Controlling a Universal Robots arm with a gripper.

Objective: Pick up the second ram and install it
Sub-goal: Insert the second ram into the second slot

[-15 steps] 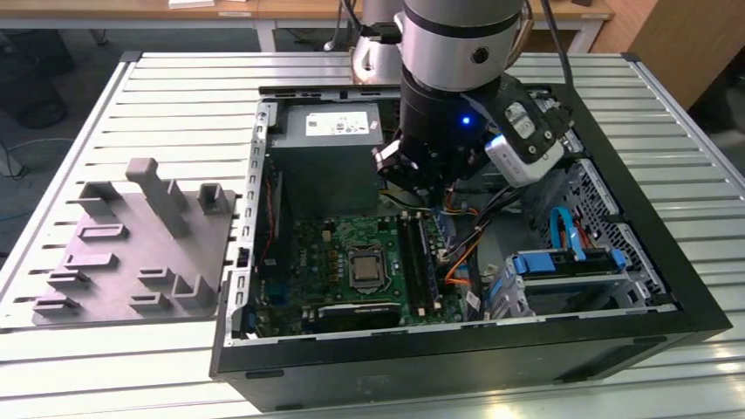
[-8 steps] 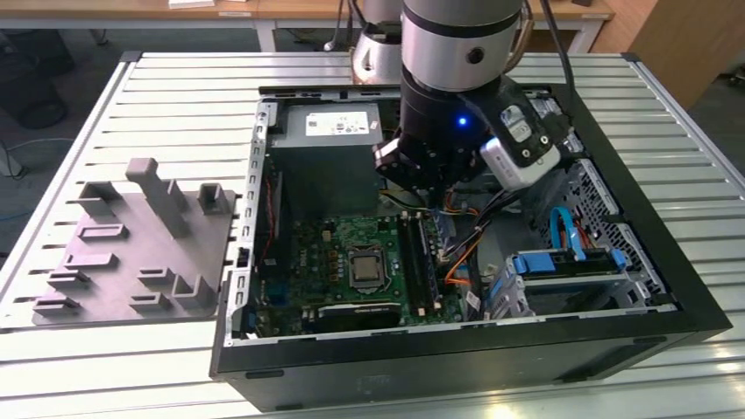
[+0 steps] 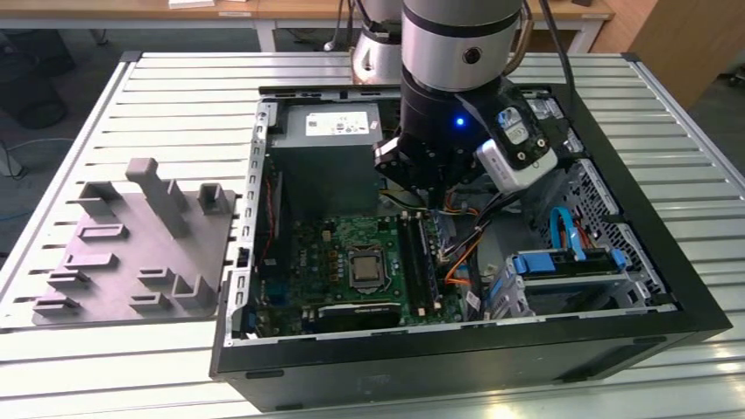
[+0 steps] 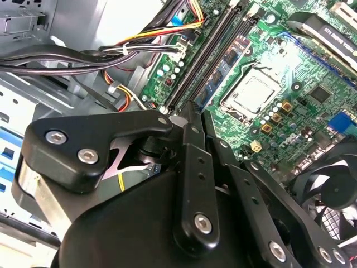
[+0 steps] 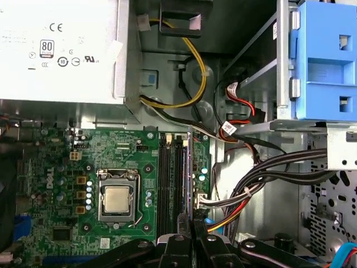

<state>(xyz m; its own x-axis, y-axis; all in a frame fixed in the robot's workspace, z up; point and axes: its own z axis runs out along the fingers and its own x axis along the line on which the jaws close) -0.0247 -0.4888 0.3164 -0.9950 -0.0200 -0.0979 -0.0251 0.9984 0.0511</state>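
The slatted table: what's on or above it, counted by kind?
Open black computer case: 1
Grey moulded plastic tray with upright posts: 1
Silver-and-black robot arm: 1
Thin dark memory stick, gripped by the tool: 1
Total: 4

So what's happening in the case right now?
The arm is reaching down into the open computer case, with its tool over the motherboard beside the processor socket. In the first wrist view, the tool is shut on the second ram, held on edge and lined up along the black memory slots. I can't tell whether the stick is seated yet. The grey tray sits outside the case on the exterior view's left.
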